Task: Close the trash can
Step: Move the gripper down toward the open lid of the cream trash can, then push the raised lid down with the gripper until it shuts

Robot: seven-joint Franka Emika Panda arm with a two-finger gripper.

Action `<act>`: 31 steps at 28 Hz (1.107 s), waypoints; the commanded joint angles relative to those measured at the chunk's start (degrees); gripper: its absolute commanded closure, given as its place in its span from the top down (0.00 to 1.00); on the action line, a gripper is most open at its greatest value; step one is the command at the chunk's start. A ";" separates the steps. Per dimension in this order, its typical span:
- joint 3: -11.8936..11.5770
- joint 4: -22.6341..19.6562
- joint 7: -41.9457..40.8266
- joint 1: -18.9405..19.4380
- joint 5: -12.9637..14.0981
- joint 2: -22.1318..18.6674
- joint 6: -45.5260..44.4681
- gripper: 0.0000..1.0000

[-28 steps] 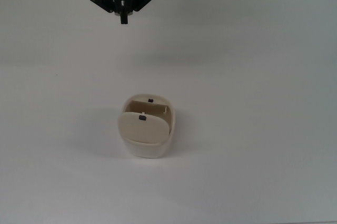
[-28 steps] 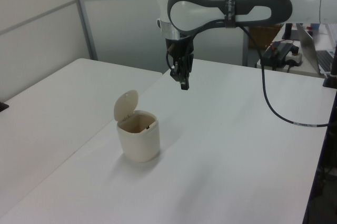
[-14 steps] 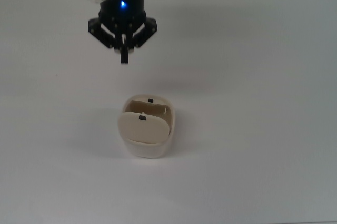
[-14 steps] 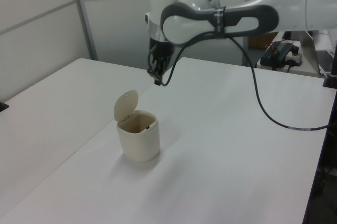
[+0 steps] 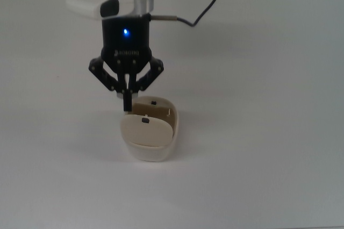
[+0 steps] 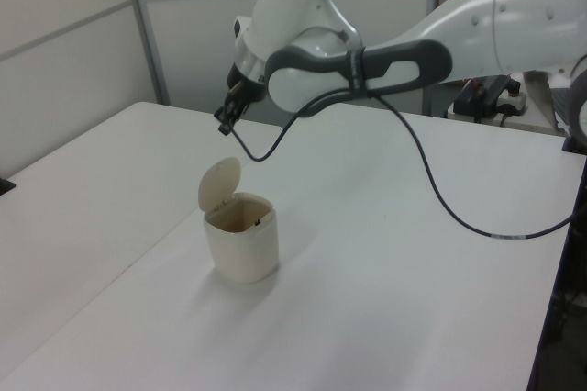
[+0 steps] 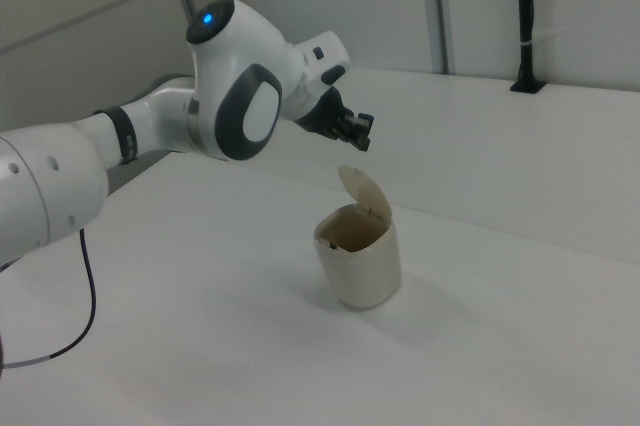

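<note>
1. since the earlier top view the gripper (image 5: pixel 127 108) has travelled from the table's far edge down the picture to just above the trash can (image 5: pixel 150 129); its black fingers are pressed together into one thin tip that overlaps the can's rim at the top view's upper left. the can itself has not moved: it stands on the white table (image 5: pixel 258 105) near the middle, lid (image 5: pixel 146 130) raised.
2. left view: the gripper (image 6: pixel 223 126) hangs in the air above the lid (image 6: pixel 219 186), apart from it. the trash can (image 6: pixel 242 242) is upright with the lid tipped up on the left view's left. a black cable (image 6: pixel 440 207) trails from the arm.
3. right view: the gripper (image 7: pixel 360 134) sits above and slightly to the right view's left of the lid (image 7: pixel 364 194), not touching. the trash can (image 7: pixel 359 256) is open.
</note>
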 commanded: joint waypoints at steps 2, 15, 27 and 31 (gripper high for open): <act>-0.22 1.22 2.98 0.56 -0.57 4.03 3.76 0.00; -0.22 1.22 1.58 0.56 -0.66 4.39 -8.71 0.00; -0.04 0.34 -0.10 3.54 -0.57 4.56 -20.94 0.00; -0.04 -0.01 0.08 4.08 -0.57 5.09 -20.94 0.00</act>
